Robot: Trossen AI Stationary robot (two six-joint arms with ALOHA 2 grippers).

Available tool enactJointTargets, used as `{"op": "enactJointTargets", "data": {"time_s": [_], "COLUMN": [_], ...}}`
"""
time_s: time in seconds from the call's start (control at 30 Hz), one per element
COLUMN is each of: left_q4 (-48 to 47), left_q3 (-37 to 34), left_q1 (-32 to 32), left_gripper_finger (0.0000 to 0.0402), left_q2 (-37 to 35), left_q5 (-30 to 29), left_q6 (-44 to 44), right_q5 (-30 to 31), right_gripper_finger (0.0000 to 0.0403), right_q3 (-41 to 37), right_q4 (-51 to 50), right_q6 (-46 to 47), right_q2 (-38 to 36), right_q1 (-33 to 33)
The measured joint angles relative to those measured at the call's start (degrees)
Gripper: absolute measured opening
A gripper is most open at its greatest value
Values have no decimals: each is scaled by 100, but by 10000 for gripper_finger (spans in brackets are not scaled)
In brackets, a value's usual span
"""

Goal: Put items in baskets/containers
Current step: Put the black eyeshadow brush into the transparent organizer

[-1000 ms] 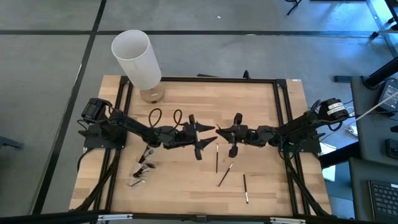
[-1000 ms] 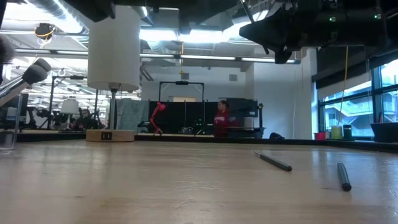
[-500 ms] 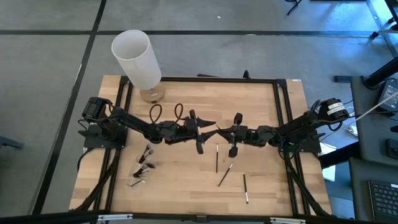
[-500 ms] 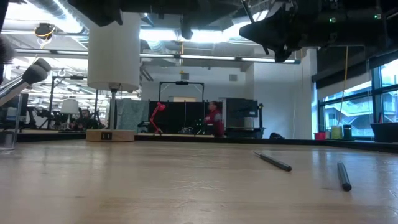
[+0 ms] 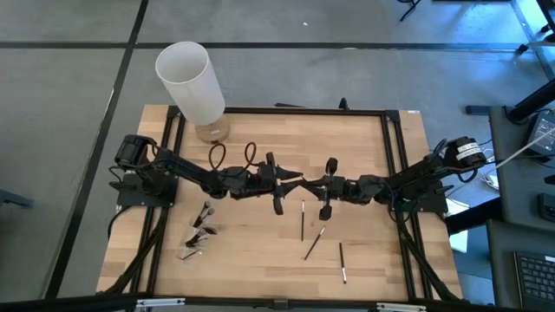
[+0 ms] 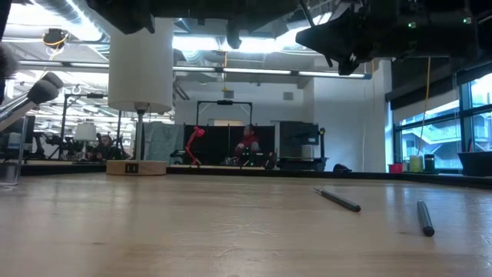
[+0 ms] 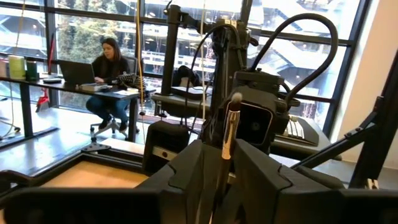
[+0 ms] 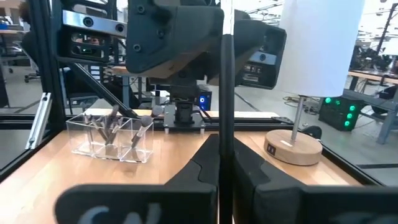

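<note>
Tabletop of pale wood planks [image 5: 260,251], edged by a black frame, is seen from above on a grey floor. Mid-table the two arms meet tip to tip. The right gripper [image 5: 305,183] is clamped on a thin dark makeup brush [image 8: 225,93], held upright between its closed fingers in the right wrist view. The left gripper [image 5: 293,178] is set around the same brush, whose pale bristle tip [image 7: 234,102] stands up between the left fingers [image 7: 186,168]; whether these already press on it cannot be told.

Three more brushes [image 5: 303,220] lie loose on the wood just in front of the grippers, two of them seen as dark sticks [image 6: 338,200] in the low view. A clear compartmented holder [image 8: 112,138] with several brushes in it rests near the table's left front corner. At the back left corner a tall white cylinder [image 5: 191,82] stands on a round tan base [image 8: 290,149].

Beyond the table an open workspace with ceiling lights and large windows is shown; a person [image 7: 109,65] is seated at a desk with a laptop, and another person [image 6: 247,142] is seen far off.
</note>
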Motion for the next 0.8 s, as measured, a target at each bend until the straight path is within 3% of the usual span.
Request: {"op": "enactJointTargets", "data": {"time_s": [0.4, 0.8], "left_q4": [-1, -3], "left_q3": [2, 4], "left_q1": [14, 95], "left_gripper_finger": [62, 87], "left_q2": [0, 9], "left_q5": [211, 252], "left_q6": [0, -241], "right_q5": [-23, -17], "right_gripper_finger": [16, 16], "right_q3": [3, 2], "right_q4": [-87, -87], "right_q6": [-35, -24], "right_q2": [0, 0], "right_q1": [0, -2]}}
